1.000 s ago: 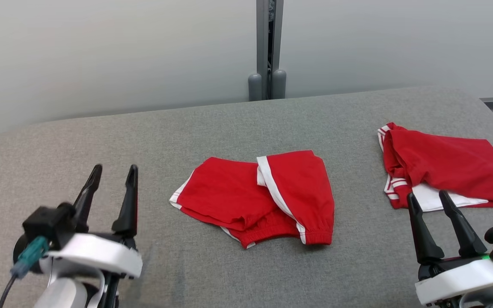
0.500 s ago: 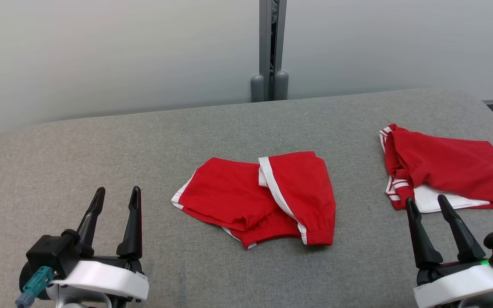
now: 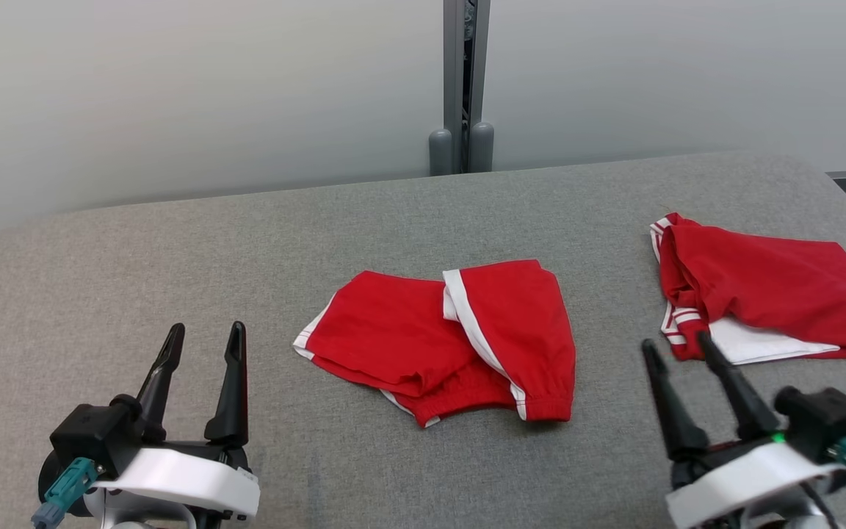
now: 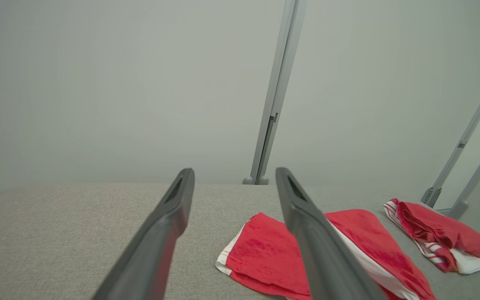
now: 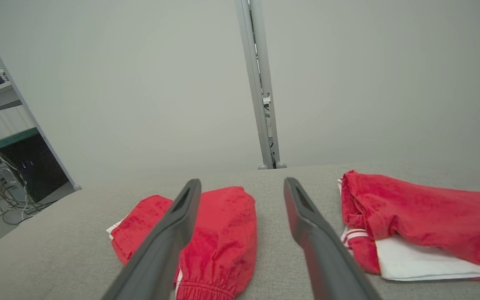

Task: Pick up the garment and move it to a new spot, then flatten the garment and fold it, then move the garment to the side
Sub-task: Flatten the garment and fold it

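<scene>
- Pale wall (image 3: 173, 88) fills the background beyond the far edge of the work surface.
- Grey fabric surface (image 3: 173, 250) spans the head view; rounded far corners; it carries 2 garments.
- Red shorts (image 3: 408, 334) lie at the centre of the surface; white side trim; 1 leg overlaps the other; elastic waistband toward the robot; untouched by either gripper.
- Red-and-white garment (image 3: 761, 294) lies rumpled at the right, well apart from the shorts; white layer showing along its near edge.
- Left gripper (image 3: 206, 327) at lower left; fingers spread, nothing between them; clear of the shorts.
- Right gripper (image 3: 674, 340) at lower right; fingers spread, grasping nothing; tips high above the surface, short of the red-and-white garment.
- Grey post (image 3: 465, 73) stands upright behind the surface, centre.
</scene>
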`<state>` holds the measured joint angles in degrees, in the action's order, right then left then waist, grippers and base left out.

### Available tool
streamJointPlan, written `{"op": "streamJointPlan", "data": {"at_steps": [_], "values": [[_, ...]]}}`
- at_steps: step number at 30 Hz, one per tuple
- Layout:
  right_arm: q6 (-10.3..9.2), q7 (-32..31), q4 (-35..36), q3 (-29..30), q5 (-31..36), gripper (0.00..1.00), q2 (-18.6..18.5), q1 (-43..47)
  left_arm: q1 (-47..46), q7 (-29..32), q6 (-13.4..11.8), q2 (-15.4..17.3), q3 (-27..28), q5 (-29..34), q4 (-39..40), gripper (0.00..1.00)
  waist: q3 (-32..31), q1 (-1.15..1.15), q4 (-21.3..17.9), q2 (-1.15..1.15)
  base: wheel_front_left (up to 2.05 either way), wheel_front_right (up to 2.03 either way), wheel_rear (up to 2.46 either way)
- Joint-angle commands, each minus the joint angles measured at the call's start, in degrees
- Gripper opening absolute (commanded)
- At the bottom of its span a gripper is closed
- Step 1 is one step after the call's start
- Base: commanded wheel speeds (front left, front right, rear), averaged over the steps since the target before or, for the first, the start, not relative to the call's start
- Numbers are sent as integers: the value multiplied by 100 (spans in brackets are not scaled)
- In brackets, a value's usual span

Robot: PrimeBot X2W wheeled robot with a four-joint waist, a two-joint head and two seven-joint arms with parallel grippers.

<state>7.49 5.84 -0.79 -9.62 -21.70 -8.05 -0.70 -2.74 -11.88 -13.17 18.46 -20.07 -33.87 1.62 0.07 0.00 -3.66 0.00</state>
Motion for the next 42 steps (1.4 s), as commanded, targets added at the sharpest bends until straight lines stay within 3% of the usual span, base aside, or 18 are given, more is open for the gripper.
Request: {"op": "streamJointPlan", "data": {"at_steps": [1,6,11,21,22,23,24,32,42], "values": [[1,-68,-43,-79,-10,100,-29,-82,8,-22,-9,3,11,-13,-8,100,5,0,5,0,0,0,0],[1,-708,-538,-853,39,100,40,-554,-94,2,15,-29,-32,-41,-31,100,74,0,112,0,0,0,0],[1,-1312,-1256,-1195,298,100,139,-967,-157,3,53,-81,-75,-68,-109,100,164,0,356,0,0,0,0],[0,-2172,-2335,-665,904,100,425,-1296,-268,-67,153,-159,-126,-131,-305,100,243,0,752,0,0,0,0],[0,-2189,-2363,-632,936,95,439,-1300,-279,-67,163,-160,-128,-138,-321,100,250,0,774,0,0,0,0],[0,-2193,-2388,-609,941,43,450,-1311,-282,-72,163,-161,-130,-141,-332,100,255,0,792,0,0,0,0],[0,-2186,-2408,-587,959,0,462,-1329,-280,-78,167,-161,-132,-142,-339,100,260,0,808,0,0,0,0],[0,-2126,-2294,-263,986,0,480,-1639,-358,-62,181,-143,-164,-125,-308,100,386,0,936,0,0,0,0],[0,-2389,-2294,401,1057,0,-322,-3080,-735,-68,352,-254,-348,-72,-324,100,1186,0,1350,0,0,0,0]]}}
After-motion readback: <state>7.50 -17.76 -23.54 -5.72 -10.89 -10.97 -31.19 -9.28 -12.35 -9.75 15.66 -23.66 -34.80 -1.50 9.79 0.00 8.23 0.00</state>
